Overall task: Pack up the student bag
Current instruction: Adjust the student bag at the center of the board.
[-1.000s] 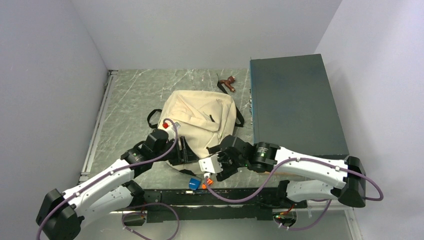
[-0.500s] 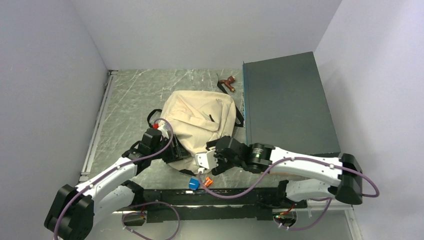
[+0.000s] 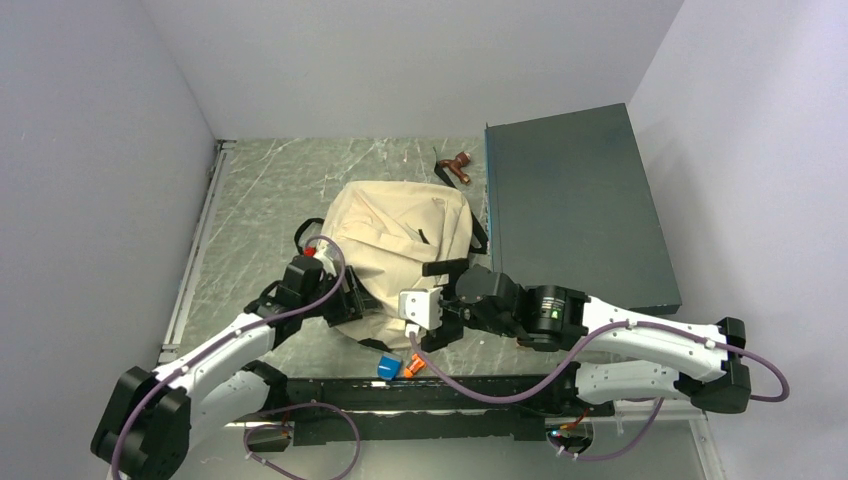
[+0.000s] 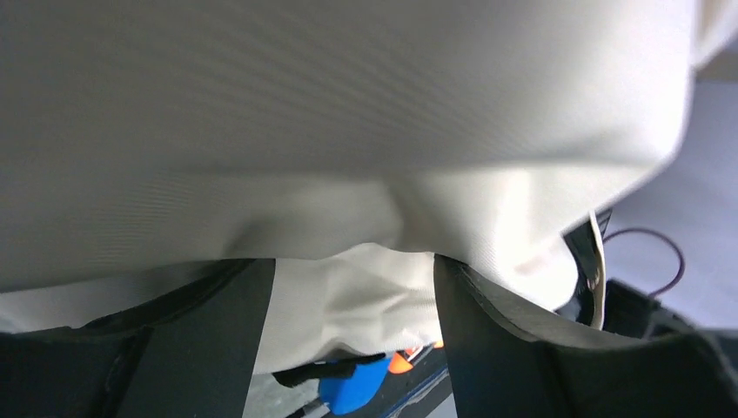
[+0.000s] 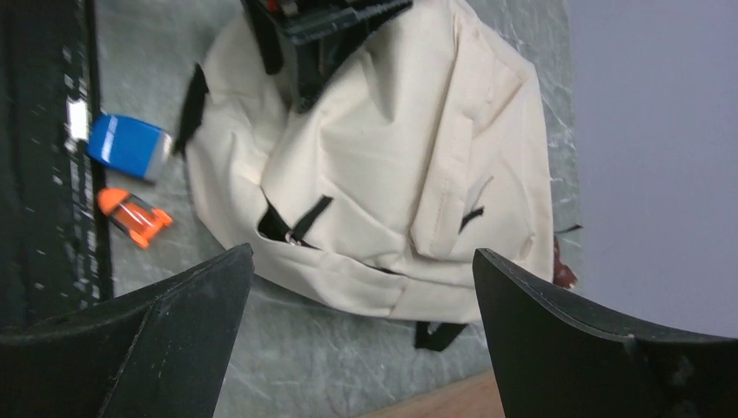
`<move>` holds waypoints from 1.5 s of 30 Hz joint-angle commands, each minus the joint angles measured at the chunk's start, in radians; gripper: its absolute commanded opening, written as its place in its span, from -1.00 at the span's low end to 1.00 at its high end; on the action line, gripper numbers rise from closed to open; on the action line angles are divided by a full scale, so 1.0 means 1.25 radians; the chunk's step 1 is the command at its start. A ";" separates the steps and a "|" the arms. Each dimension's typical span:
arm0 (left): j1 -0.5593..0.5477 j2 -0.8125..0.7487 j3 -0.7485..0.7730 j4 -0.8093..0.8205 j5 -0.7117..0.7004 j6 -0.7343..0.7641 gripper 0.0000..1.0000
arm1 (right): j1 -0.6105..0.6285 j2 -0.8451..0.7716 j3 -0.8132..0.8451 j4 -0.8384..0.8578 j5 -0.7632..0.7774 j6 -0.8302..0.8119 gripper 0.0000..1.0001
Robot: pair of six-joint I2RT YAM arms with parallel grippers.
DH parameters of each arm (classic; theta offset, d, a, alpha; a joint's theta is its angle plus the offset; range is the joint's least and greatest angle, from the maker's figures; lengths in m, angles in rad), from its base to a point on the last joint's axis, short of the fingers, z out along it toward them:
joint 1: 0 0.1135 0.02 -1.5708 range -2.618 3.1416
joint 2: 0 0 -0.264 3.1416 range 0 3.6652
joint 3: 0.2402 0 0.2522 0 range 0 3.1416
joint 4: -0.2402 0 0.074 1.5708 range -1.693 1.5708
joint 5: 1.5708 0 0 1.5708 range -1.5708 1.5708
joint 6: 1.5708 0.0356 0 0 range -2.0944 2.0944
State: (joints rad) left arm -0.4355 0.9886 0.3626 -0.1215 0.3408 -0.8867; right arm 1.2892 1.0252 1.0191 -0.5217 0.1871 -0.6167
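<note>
student bag (image 3: 400, 235) lies on table (image 3: 260, 200), cloth between part-open left fingers (image 4: 209, 348); right fingers (image 5: 148, 348) apart, holding nothing.

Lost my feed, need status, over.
Left gripper astride student bag fabric, grip unclear. Right gripper open, clear of it. Blue item, orange item beside its near edge.

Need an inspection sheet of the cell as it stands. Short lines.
Surface: grey-green marbled table top, no spills seen.
Job's things: beige canvas backpack lying flat mid-table, a small brown object on the far side.
Clutter: blue object and orange object at the near edge; dark teal box on the right.
Grippers: left gripper jaws part open at backpack fabric; right gripper jaws open, empty, above the bag.
Cables: purple cables along both arms, not snagged.
Surroundings: pale walls on three sides; nothing else seen.
</note>
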 commanded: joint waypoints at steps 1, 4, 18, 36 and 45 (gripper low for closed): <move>0.082 0.048 -0.015 0.043 -0.029 -0.014 0.44 | 0.025 0.000 0.057 0.053 -0.046 0.121 0.99; 0.136 0.079 0.012 -0.016 -0.068 0.020 0.47 | 0.036 0.020 0.077 0.066 -0.072 0.162 1.00; 0.226 -0.146 0.127 -0.226 0.099 0.225 0.50 | 0.046 0.057 0.095 0.080 0.116 0.367 1.00; -0.252 -0.135 0.381 -0.358 -0.138 -0.227 0.32 | 0.045 -0.026 0.143 0.049 0.269 0.533 1.00; -0.372 0.189 0.592 -0.518 -0.216 -0.387 -0.04 | 0.045 -0.067 0.142 0.035 0.266 0.534 1.00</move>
State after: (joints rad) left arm -0.8703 1.0550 0.9836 -0.5896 0.1570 -1.2381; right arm 1.3434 0.9924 1.1595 -0.4721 0.4938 0.0345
